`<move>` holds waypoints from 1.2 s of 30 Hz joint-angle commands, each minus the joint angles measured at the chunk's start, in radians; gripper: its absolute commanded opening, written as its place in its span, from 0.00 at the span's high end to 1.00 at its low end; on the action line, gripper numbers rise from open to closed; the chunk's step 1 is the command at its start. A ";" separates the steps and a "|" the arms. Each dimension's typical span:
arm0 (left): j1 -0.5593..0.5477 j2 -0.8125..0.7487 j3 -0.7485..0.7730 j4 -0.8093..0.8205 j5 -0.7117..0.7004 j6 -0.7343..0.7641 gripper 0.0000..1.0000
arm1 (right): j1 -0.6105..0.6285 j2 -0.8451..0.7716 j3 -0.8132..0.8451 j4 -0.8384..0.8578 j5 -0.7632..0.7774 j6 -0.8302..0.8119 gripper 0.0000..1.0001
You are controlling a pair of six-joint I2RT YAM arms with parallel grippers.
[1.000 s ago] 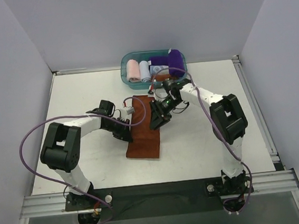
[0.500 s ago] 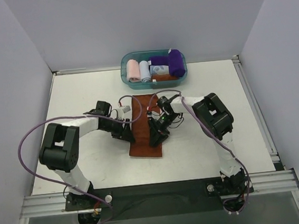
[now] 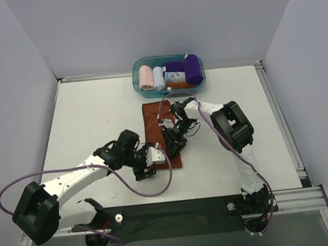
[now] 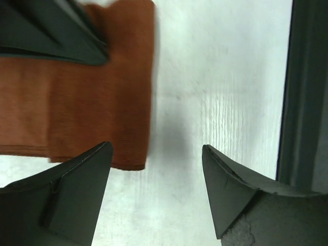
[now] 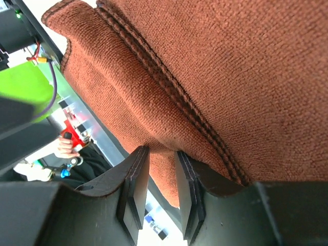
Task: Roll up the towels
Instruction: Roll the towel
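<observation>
The rust-brown towel [image 3: 155, 126] lies flat as a long strip in the middle of the table. My right gripper [image 3: 171, 147] is down on its near part, shut on a raised fold of the brown towel [image 5: 230, 66] that bulges between the pads [image 5: 134, 189]. My left gripper [image 3: 149, 166] hovers open by the towel's near left corner. In the left wrist view, only bare table lies between its fingers [image 4: 77, 189] and the towel's end [image 4: 77, 97] is just beyond. The purple towel [image 3: 192, 68] sits rolled in the teal basket [image 3: 138, 79].
The basket at the table's back also holds small pink [image 3: 146, 77] and pale blue [image 3: 158, 77] rolls. The dark front rail [image 4: 307, 92] runs close beside the left gripper. Grey walls enclose the table on three sides.
My left gripper has let go of the towel's left edge, opened and swung back toward the near corner. My right gripper came down onto the towel, which now lies straighter.
</observation>
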 commanded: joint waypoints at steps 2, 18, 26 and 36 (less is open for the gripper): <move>-0.128 0.011 -0.074 0.159 -0.254 0.131 0.18 | 0.019 0.015 -0.048 -0.071 0.069 -0.051 0.72; -0.391 0.071 -0.278 0.517 -0.573 0.317 0.26 | 0.020 0.064 -0.039 -0.058 0.024 -0.005 0.73; -0.400 0.111 -0.224 0.338 -0.483 0.230 0.65 | 0.008 0.020 -0.056 -0.054 0.023 0.002 0.70; -0.142 0.313 0.100 -0.260 0.091 0.211 1.00 | -0.186 -0.285 -0.115 -0.016 0.047 -0.019 0.53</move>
